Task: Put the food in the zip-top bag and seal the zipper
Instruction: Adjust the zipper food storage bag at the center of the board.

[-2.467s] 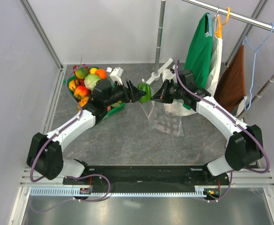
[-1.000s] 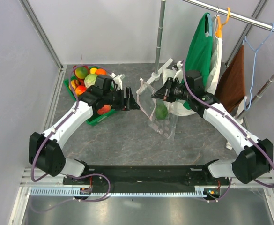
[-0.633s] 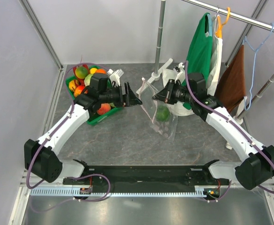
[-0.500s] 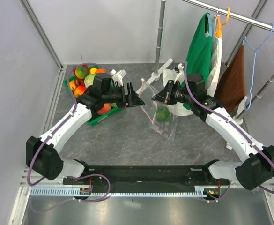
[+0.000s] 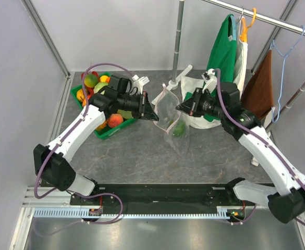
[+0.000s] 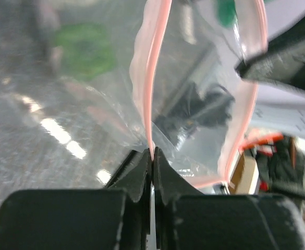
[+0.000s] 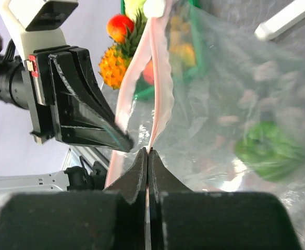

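Note:
The zip-top bag hangs between my two grippers, its mouth pulled open. A green pepper lies inside it, also seen in the right wrist view. My left gripper is shut on the pink zipper at the bag's left rim. My right gripper is shut on the zipper at the opposite rim. More food, such as a red-yellow peach, sits in the green tray behind the left arm.
A metal pole stands behind the bag. A white bag lies at its foot. A green garment and a brown cloth hang on the rack at the right. Walls close the left and the back.
My left gripper, open a moment ago, has reached the bag's left rim and shut on the zipper. The right arm has drawn back rightward, still holding the bag.

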Tool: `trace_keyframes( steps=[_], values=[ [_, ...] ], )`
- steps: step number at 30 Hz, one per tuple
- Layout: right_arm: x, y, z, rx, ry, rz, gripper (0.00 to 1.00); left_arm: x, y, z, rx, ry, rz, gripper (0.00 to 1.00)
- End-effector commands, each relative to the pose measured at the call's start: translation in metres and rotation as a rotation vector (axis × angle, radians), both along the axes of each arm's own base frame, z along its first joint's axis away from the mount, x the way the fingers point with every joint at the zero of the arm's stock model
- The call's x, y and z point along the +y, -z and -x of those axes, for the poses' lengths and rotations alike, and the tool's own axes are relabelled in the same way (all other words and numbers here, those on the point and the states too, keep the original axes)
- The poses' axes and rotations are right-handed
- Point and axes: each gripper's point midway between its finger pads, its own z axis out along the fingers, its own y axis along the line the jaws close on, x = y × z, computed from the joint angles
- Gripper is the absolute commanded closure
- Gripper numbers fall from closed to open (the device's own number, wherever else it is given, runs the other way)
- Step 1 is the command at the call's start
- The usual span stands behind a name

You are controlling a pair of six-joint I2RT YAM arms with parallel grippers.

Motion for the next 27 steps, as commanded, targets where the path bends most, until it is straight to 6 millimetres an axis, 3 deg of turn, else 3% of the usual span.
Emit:
trace_keyframes(
  steps=[1, 3, 4, 5, 11, 16, 17, 21, 24, 27],
  values=[
    [-0.027, -0.051, 0.023, -0.13, 0.057, 0.029, 1.0, -0.003, -0.042, 0.047, -0.004, 0.269, 0.143, 0.98],
    [-0.041, -0.066, 0.029, -0.173, 0.095, 0.062, 1.0, -0.004, -0.051, 0.055, -0.011, 0.318, 0.179, 0.98],
    [-0.049, -0.061, 0.035, -0.179, 0.088, 0.118, 1.0, -0.003, -0.051, 0.056, -0.01, 0.323, 0.174, 0.98],
    [-0.055, -0.068, 0.039, -0.201, 0.094, 0.135, 1.0, -0.002, -0.05, 0.056, -0.01, 0.325, 0.164, 0.98],
    [-0.083, -0.046, 0.052, -0.19, 0.145, 0.274, 1.0, 0.016, -0.009, 0.032, -0.064, 0.202, -0.024, 0.98],
    [-0.062, -0.015, 0.032, -0.12, 0.124, 0.227, 1.0, 0.024, 0.022, 0.016, -0.114, 0.189, -0.132, 0.98],
    [-0.058, 0.004, 0.027, -0.067, 0.124, 0.225, 1.0, 0.025, 0.028, 0.011, -0.115, 0.179, -0.154, 0.98],
    [-0.041, 0.021, 0.011, -0.032, 0.105, 0.18, 1.0, 0.033, 0.037, 0.0, -0.156, 0.14, -0.206, 0.93],
    [-0.034, 0.027, 0.008, -0.023, 0.09, 0.157, 1.0, 0.038, 0.028, -0.004, -0.224, 0.12, -0.211, 0.71],
    [-0.031, 0.028, 0.007, -0.023, 0.083, 0.148, 1.0, 0.052, 0.0, -0.012, -0.329, 0.069, -0.194, 0.32]
  ],
)
